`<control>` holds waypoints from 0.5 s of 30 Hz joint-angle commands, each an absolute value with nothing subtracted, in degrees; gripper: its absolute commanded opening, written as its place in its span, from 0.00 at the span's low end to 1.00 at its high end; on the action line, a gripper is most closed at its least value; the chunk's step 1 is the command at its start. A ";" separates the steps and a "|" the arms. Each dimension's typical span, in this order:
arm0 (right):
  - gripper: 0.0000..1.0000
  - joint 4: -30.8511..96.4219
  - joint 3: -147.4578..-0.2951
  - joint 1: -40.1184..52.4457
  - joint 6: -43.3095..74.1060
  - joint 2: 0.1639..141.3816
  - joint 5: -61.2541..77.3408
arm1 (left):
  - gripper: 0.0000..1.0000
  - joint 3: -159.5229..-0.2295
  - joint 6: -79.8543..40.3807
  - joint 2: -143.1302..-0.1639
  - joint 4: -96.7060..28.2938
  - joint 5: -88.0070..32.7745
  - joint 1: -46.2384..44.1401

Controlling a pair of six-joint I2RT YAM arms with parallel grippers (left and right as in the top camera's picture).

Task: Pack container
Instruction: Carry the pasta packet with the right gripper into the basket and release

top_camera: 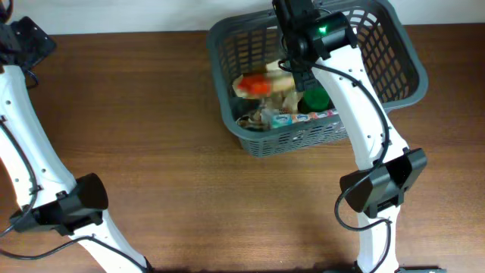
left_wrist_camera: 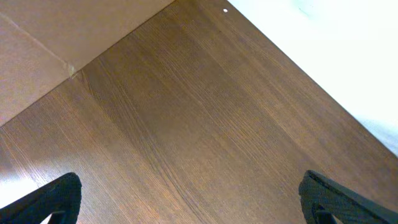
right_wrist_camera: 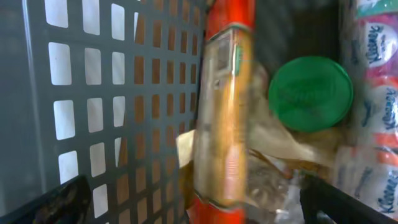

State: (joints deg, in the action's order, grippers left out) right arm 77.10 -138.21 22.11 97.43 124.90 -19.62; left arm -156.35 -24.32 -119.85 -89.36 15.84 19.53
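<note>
The dark grey basket [top_camera: 405,72] stands at the back right of the table. My right gripper [top_camera: 292,70] hangs over its inside with jaws wide open [right_wrist_camera: 199,208]. Between and below the jaws lies a long orange-and-clear wrapped packet [right_wrist_camera: 224,124], blurred, next to the lattice wall [right_wrist_camera: 93,93]; it also shows in the overhead view [top_camera: 256,85]. A green lid [right_wrist_camera: 310,93] and a tissue pack [right_wrist_camera: 379,93] lie in the basket beside it. My left gripper [top_camera: 23,42] is open and empty over bare wood [left_wrist_camera: 193,199] at the far left back.
The basket also holds crumpled clear wrapping and other small goods near its front wall [top_camera: 295,140]. A pale wall runs along the table's back edge [left_wrist_camera: 348,56]. Both arm bases stand at the table's front.
</note>
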 commanded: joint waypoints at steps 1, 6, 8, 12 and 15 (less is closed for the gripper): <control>0.99 74.43 -139.70 22.06 94.61 123.48 -19.20 | 0.99 -157.12 -25.04 -118.37 -89.25 15.81 19.66; 0.99 66.48 -139.85 22.04 84.71 122.48 -16.93 | 0.99 -157.12 -25.04 -118.37 -89.25 15.81 19.66; 0.99 64.05 -139.85 21.91 81.56 121.54 -17.06 | 0.99 -157.12 -25.04 -118.37 -89.25 15.81 19.66; 0.99 59.70 -139.85 20.53 72.60 119.39 -17.17 | 0.99 -157.12 -25.04 -118.37 -89.25 15.81 19.66; 0.99 58.04 -139.85 18.48 62.26 117.45 -17.30 | 0.99 -157.12 -25.04 -118.37 -89.25 15.79 19.66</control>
State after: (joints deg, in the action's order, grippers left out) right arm 59.07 -138.45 21.15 76.16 122.43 -16.97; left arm -156.35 -24.32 -119.85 -89.36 15.84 19.53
